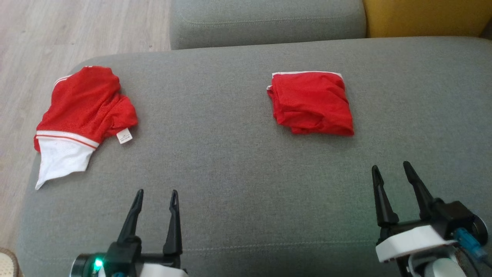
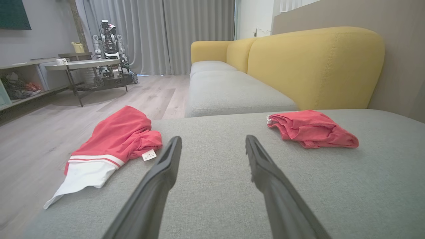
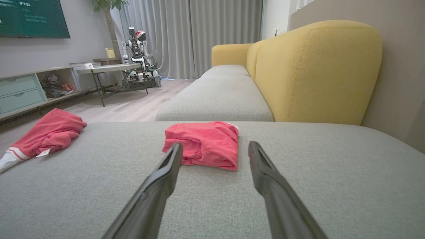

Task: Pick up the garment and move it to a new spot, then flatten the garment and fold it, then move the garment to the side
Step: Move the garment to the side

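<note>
A crumpled red garment [image 1: 84, 104] with a white band and a white tag lies at the left edge of the grey cushion [image 1: 230, 165]; in the left wrist view this crumpled garment [image 2: 116, 137] lies ahead to the left. A red garment folded into a compact square [image 1: 313, 104] rests right of centre; this folded garment [image 3: 206, 141] sits straight ahead in the right wrist view. My left gripper [image 1: 157, 191] hovers open near the front edge, with nothing between its fingers. My right gripper [image 1: 390, 165] is open too, a short way in front of the folded garment.
A second grey seat cushion [image 1: 265, 21] and a yellow sofa back [image 1: 423, 17] lie beyond. Wooden floor [image 1: 57, 34] runs along the left. Across the room stand a low table [image 2: 83, 64], another robot [image 2: 108, 43] and a shelf unit.
</note>
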